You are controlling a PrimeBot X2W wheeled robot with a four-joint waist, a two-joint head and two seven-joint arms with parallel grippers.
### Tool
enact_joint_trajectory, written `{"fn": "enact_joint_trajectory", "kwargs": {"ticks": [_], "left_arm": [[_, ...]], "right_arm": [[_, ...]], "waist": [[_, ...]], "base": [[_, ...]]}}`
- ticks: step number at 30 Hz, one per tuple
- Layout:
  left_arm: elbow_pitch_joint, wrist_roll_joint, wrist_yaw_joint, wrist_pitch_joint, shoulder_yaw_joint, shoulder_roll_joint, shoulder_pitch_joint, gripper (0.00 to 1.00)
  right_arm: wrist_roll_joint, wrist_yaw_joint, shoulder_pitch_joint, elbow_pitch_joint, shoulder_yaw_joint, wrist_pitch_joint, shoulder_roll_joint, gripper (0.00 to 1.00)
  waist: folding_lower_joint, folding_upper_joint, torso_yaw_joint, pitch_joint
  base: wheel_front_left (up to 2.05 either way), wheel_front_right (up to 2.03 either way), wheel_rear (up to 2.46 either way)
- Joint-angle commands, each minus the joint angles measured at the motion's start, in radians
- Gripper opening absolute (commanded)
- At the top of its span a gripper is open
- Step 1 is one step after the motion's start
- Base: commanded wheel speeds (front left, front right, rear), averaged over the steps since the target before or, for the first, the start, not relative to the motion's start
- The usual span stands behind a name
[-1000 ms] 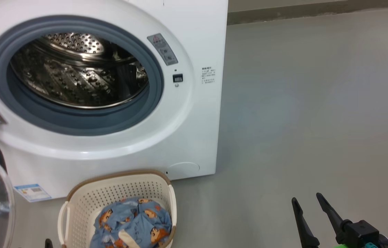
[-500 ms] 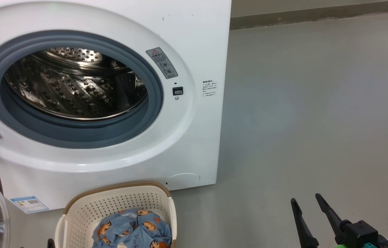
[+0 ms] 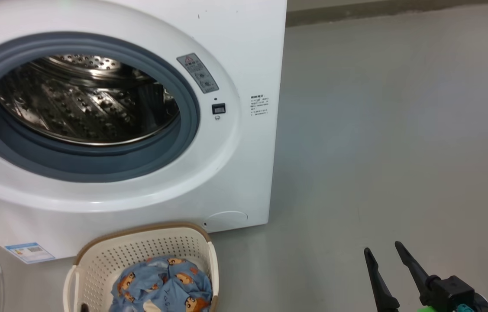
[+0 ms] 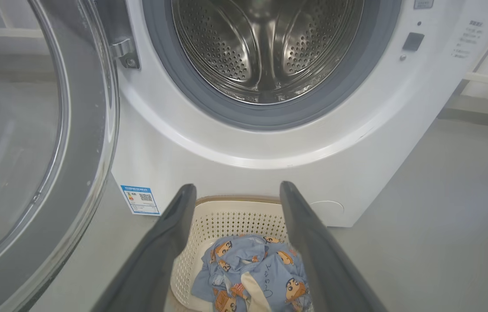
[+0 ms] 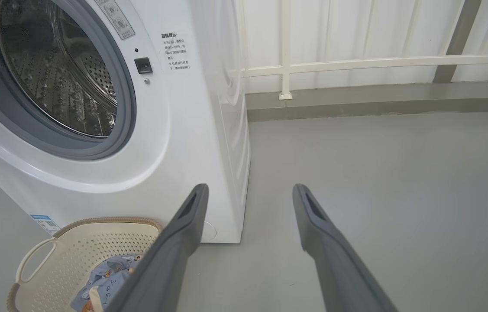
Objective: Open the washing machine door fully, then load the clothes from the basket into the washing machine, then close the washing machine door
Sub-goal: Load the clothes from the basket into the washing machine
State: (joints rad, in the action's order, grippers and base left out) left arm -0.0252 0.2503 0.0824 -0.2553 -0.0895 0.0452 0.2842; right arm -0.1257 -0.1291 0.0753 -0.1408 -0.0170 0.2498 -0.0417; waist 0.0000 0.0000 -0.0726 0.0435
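Ahead of and below the spread left gripper (image 4: 237, 187), clothes (image 4: 252, 271) lie in the basket (image 4: 235, 216) on the floor (image 4: 421, 216) before the washer (image 4: 235, 143), so it should go forward and down and pinch the bunched middle deep; right gripper (image 3: 383, 247) hangs spread, aside.

My right gripper (image 3: 382, 248) has two long black fingers tapering to blunt tips, seated in a boxy black mount (image 3: 454, 288) with a bright green part (image 3: 428, 309) and a teal connector (image 3: 463, 308) beneath. My left gripper (image 4: 237, 187) has fingers of the same taper, matte dark grey close up.
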Motion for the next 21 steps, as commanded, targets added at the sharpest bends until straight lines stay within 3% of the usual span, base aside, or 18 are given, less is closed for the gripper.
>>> {"fn": "enact_joint_trajectory", "kwargs": {"ticks": [1,13,21], "left_arm": [[0.0,-0.005,-0.004,-0.006,-0.019,0.005,-0.051,1.0],[-0.229,0.03,-0.075,0.046,0.052,0.025,-0.284,1.0],[-0.5,0.053,-0.126,0.065,0.051,0.089,-0.502,1.0]], "right_arm": [[-0.012,-0.002,-0.051,0.029,-0.024,0.012,-0.009,1.0],[-0.032,-0.002,-0.143,0.053,-0.033,0.012,-0.009,1.0],[-0.032,-0.002,-0.234,0.076,-0.037,0.012,-0.009,1.0]], "waist": [[0.0,0.0,-0.011,0.035],[0.0,0.0,-0.049,0.262],[0.0,0.0,-0.095,0.412]], "base": [[0.0,0.0,0.0],[0.0,0.0,0.0],[0.0,0.0,0.0]]}}
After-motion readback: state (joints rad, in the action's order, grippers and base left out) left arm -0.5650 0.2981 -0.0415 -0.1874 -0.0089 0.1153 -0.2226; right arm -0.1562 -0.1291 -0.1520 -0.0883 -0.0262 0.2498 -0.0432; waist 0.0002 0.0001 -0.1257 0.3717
